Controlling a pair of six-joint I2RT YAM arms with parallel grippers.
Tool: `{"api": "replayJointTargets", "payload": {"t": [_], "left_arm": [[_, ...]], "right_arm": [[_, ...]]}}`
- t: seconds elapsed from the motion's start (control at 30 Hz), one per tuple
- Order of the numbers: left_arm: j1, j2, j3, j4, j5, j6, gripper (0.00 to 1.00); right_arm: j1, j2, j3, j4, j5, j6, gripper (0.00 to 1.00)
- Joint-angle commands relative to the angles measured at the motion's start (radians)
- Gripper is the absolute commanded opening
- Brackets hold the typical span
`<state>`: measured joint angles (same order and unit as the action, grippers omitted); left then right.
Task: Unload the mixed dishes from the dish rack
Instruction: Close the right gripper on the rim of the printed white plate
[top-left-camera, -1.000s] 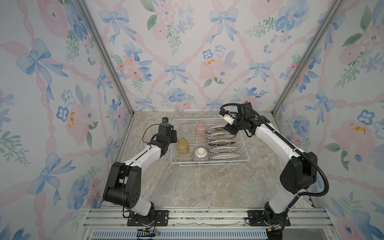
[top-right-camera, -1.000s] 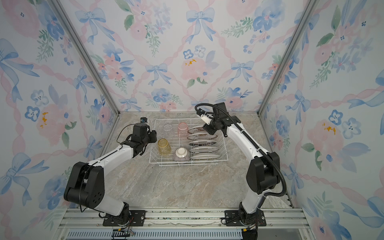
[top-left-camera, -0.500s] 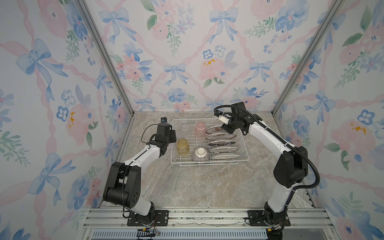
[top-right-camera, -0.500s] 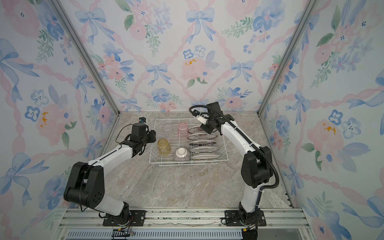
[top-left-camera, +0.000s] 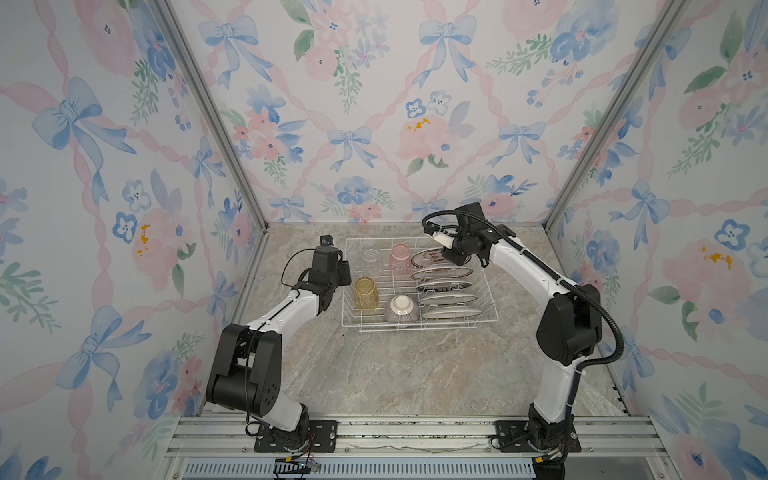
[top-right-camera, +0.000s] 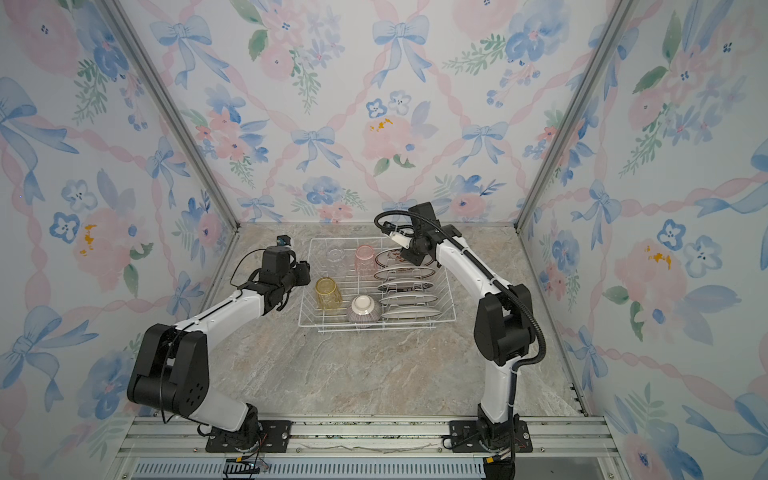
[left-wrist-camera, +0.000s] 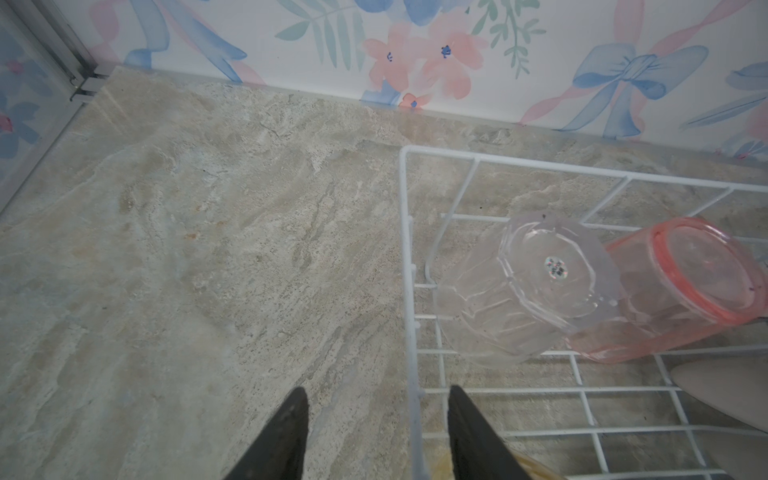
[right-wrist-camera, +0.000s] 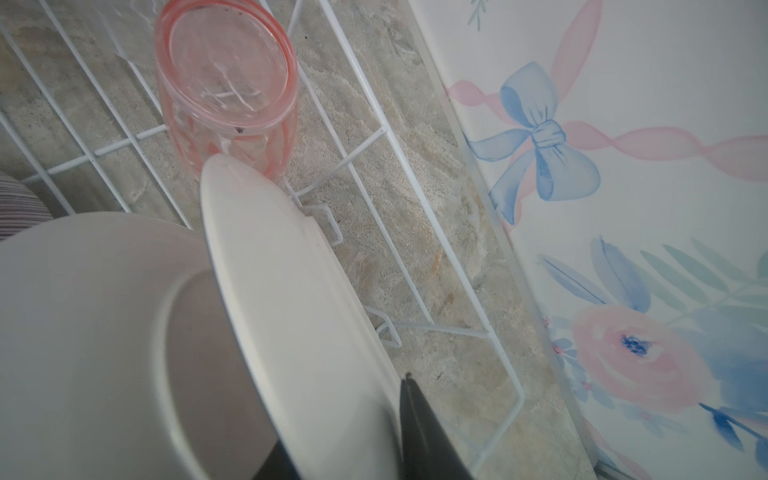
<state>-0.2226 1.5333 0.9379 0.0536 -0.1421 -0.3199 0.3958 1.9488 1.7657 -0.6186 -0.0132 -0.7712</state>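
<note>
Your left gripper (left-wrist-camera: 378, 390) sits apart, astride the dish rack (top-left-camera: 349, 299) wall; your right gripper (right-wrist-camera: 345, 419) brackets the rearmost plate (right-wrist-camera: 291, 270), clamping unclear

Dish rack (top-left-camera: 419, 323) on marble tabletop (top-left-camera: 395, 374)

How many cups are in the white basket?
3. The clear cup sits in the far left corner of the dish rack, the pink cup beside it, and the yellow cup nearer the front, next to the striped bowl. None looks hidden.
</note>
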Motion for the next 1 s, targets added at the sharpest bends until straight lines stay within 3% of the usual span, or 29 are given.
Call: {"api": "replayJointTargets", "payload": {"t": [0.0,0.1,0.37,0.57,0.97], "left_arm": [[0.008,0.022,-0.011,0.007,0.014,-0.016,0.53],[0.007,0.023,-0.011,0.008,0.016,-0.018,0.53],[0.007,0.024,-0.013,0.008,0.016,-0.018,0.52],[0.007,0.030,-0.012,0.008,0.022,-0.018,0.52],[0.014,0.045,-0.030,0.017,0.010,-0.016,0.51]], "right_arm": [[0.008,0.020,0.035,-0.035,0.012,-0.010,0.28],[0.008,0.027,0.040,-0.028,0.025,-0.010,0.17],[0.014,0.032,0.031,-0.005,0.058,-0.016,0.13],[0.044,0.008,-0.072,0.162,0.195,-0.058,0.00],[0.047,-0.090,-0.226,0.389,0.242,-0.069,0.00]]}}
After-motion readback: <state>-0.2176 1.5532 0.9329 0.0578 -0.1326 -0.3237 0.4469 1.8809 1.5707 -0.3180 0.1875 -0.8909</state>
